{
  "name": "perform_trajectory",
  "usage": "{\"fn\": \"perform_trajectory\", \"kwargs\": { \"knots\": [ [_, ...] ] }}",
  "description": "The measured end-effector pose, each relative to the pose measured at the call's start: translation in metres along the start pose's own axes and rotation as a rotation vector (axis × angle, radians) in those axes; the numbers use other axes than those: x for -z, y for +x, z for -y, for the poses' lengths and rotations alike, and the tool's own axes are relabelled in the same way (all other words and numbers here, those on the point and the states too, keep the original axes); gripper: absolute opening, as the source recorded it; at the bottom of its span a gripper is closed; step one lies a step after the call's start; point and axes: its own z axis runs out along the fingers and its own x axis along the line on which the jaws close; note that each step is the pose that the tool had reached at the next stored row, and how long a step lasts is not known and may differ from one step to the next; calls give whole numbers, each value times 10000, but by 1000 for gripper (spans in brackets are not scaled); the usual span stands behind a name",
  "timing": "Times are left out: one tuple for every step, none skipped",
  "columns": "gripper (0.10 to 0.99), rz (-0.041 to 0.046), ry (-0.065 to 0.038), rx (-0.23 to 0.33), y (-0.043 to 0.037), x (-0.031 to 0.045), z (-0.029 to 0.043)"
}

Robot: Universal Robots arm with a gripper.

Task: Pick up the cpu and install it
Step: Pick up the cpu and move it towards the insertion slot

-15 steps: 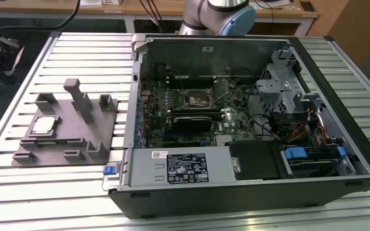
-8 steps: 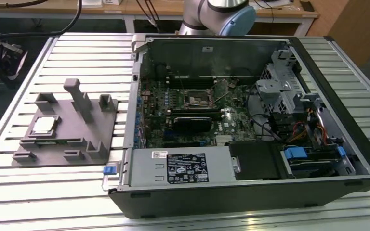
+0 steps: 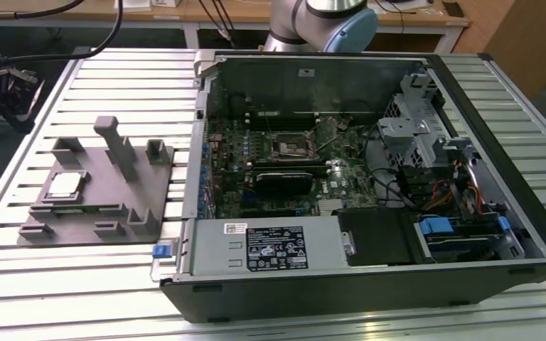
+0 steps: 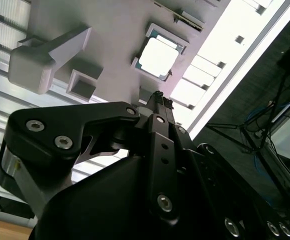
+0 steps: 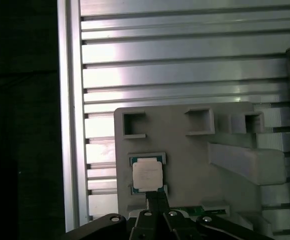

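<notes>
The cpu (image 3: 65, 185) is a small square chip with a silvery-white top, lying flat in a recess of the grey fixture plate (image 3: 93, 217) at the exterior view's left. Both wrist views look down on the cpu (image 5: 147, 174) (image 4: 158, 56) from above. My gripper (image 5: 157, 200) (image 4: 159, 96) hovers above the chip and clear of it, its thin black fingers pressed together with nothing between them. Inside the open computer case, the black square socket frame (image 3: 290, 144) sits on the motherboard.
The grey fixture plate (image 5: 185, 150) carries raised posts and blocks (image 3: 121, 145) around the chip. The open computer case (image 3: 368, 284) takes up the exterior view's right, with a drive cage and cables inside. The arm's base (image 3: 320, 21) stands behind it on the slatted aluminium table (image 3: 65, 284).
</notes>
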Motion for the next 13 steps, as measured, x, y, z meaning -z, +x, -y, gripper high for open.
{"fn": "perform_trajectory", "kwargs": {
  "knots": [
    [106,0,-4,0,0,-8,1],
    [106,0,-6,0,0,-17,1],
    [106,-1,-8,0,0,-25,2],
    [106,-1,-11,0,0,-33,2],
    [106,-1,-15,0,0,-42,3],
    [106,-1,-17,0,0,-50,3],
    [106,-2,-19,0,0,-59,4],
    [106,-2,-19,0,0,-67,4],
    [106,-2,-21,0,0,-75,5],
    [106,-2,-23,0,0,-83,6],
    [106,-1,-23,0,0,-90,6],
    [106,-1,-23,0,0,-98,6],
    [106,-1,-24,0,0,-106,7]
  ]
}}
